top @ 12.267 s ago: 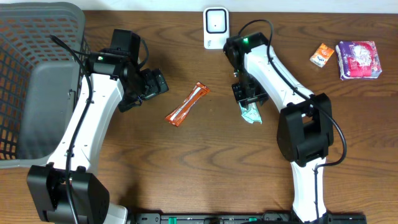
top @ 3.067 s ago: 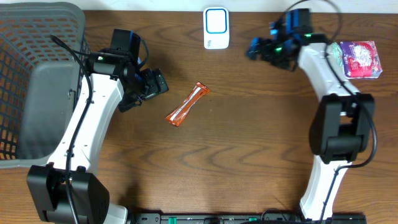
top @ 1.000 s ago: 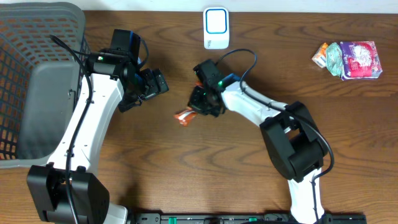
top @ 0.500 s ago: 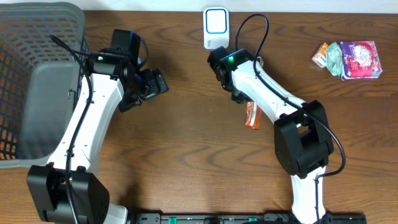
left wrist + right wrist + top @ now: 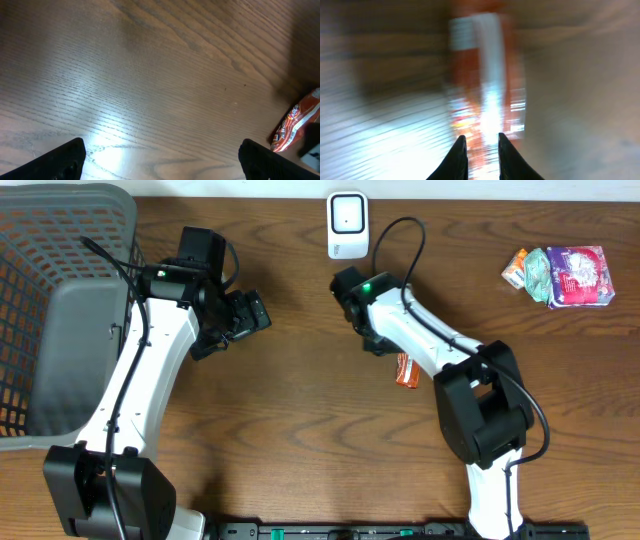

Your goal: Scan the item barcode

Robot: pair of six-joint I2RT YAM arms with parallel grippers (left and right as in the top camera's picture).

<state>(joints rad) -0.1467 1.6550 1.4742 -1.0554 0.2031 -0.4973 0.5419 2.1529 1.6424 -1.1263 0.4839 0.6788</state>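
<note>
Orange packet sits just beside the right arm, apart from the scanner. Right gripper has its fingers nearly together over the packet; blur hides any pinch. Left gripper is spread wide, empty. Step looks like presenting; next, turn the barcode toward the scanner.

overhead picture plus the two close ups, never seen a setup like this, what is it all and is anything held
It is a robot: two white arms at a wooden table, each ending in a two-finger gripper. The overhead picture looks straight down; the other two come from cameras on the wrists. The left gripper is open and empty. The right gripper points at an orange snack packet; blur hides whether it grips. Also there: a white scanner, a grey basket, more packets.
</note>
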